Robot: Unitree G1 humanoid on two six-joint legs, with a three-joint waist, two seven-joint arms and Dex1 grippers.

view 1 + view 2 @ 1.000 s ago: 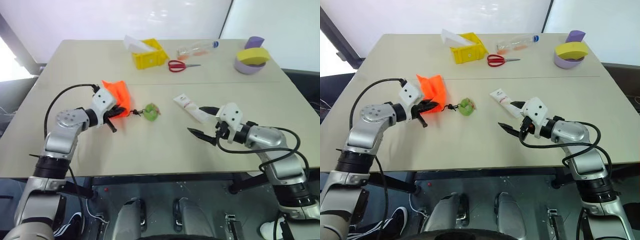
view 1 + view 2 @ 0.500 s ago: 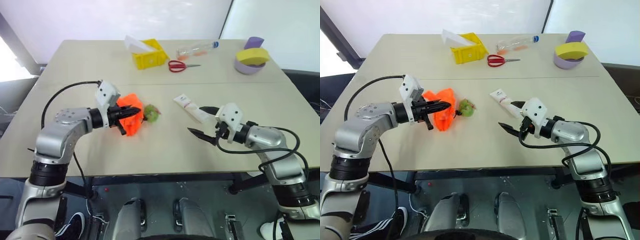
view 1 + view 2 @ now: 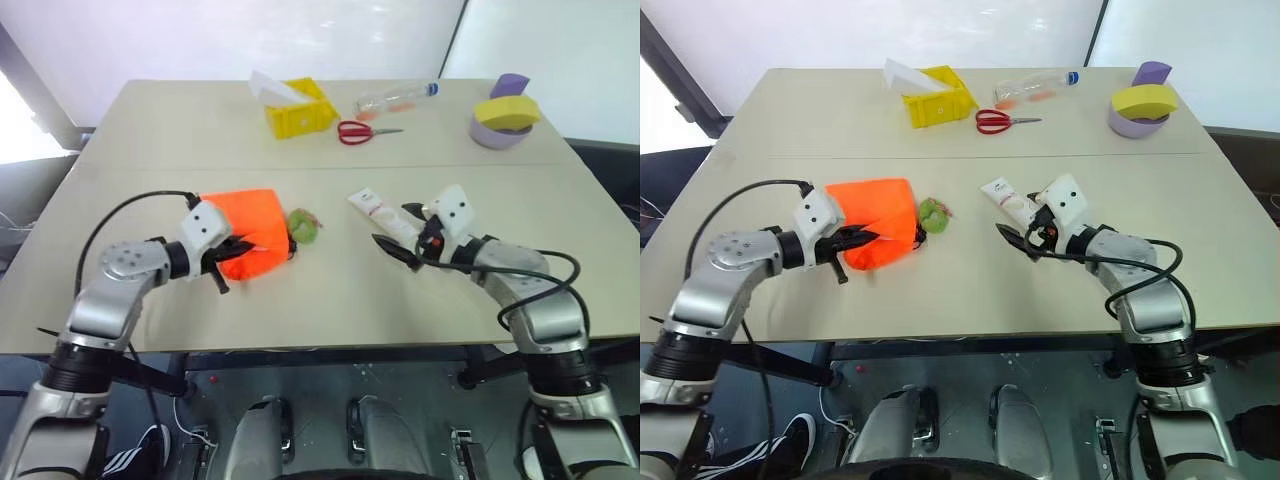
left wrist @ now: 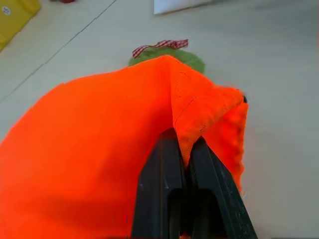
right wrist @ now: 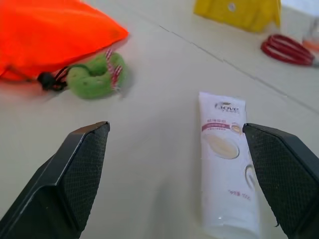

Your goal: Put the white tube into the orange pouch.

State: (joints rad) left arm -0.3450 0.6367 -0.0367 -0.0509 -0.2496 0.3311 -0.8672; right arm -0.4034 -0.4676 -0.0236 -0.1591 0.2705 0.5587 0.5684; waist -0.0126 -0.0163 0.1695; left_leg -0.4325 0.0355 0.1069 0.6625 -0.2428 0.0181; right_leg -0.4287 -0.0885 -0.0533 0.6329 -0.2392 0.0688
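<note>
The left hand is clamped on a fold of the orange pouch, left of centre on the bench. The right hand, spread wide and empty, sits beside the white tube lying right of centre.

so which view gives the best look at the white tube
The right wrist view: the white tube lies flat on the table, printed side up, between the right gripper's open fingers. The two head views show it smaller, partly behind that gripper. The left wrist view catches just a white end at its edge.
</note>
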